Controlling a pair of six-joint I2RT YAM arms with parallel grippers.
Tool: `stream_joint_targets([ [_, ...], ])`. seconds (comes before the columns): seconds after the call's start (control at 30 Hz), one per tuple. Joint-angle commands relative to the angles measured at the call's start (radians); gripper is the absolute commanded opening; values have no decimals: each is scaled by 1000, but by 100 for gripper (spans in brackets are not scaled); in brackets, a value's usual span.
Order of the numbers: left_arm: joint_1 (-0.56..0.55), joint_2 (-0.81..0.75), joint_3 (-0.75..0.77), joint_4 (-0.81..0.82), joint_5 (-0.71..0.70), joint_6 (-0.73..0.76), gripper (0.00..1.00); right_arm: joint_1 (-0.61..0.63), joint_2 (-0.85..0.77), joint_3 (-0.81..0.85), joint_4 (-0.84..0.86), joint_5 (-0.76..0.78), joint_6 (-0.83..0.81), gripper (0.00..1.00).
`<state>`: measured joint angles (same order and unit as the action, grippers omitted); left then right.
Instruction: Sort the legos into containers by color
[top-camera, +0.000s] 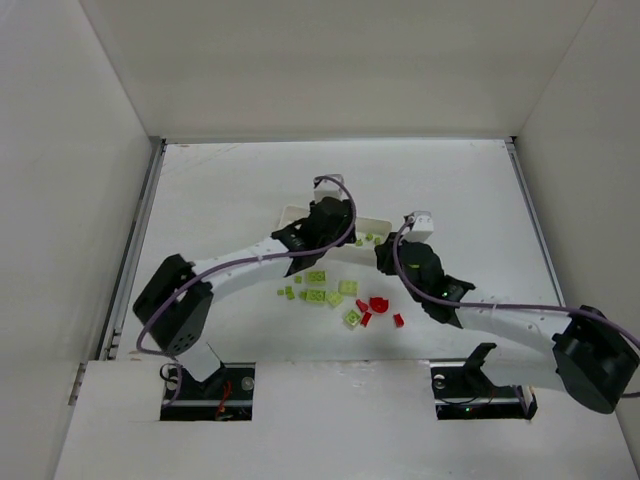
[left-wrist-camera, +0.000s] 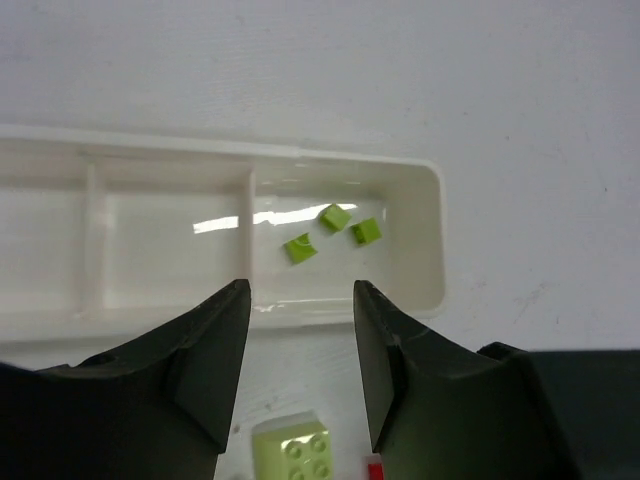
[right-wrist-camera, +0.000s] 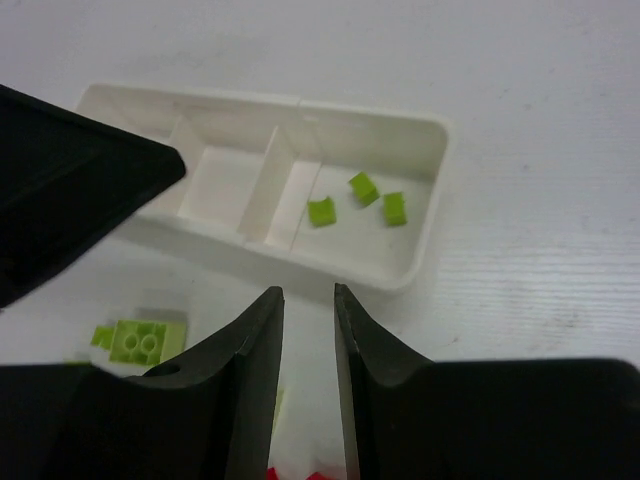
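SORTING BY COLOR: The left end effector, fingers spread and empty, hangs over the near rim of the tray, whose long axis runs side to side across the surface. Three green bricks lie in its right-end compartment. The middle compartment shows nothing, and the far-left one is partly hidden. The right end effector sits off the tray's right end, its fingers nearly together with only a narrow slit between them and nothing seen in it. The loose legos lie on the tray's near side, toward the arm bases. The green pile is beneath the left arm. The red bricks are closer to the right arm, which looks better placed to reach back for them.
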<state>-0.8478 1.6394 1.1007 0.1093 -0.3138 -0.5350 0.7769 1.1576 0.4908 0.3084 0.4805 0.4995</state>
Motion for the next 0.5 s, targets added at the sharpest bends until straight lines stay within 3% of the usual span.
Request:
stream_joint_targets([
  [0.0, 20, -189, -143, -14, -82, 3, 42, 70, 33, 75, 29, -40, -55, 33],
  [0.2, 20, -461, -416, -121, -162, -52, 42, 133, 112, 123, 20, -43, -93, 42],
  [0.47, 28, -653, -604, -250, -203, -137, 41, 204, 185, 160, -17, -77, -26, 47],
])
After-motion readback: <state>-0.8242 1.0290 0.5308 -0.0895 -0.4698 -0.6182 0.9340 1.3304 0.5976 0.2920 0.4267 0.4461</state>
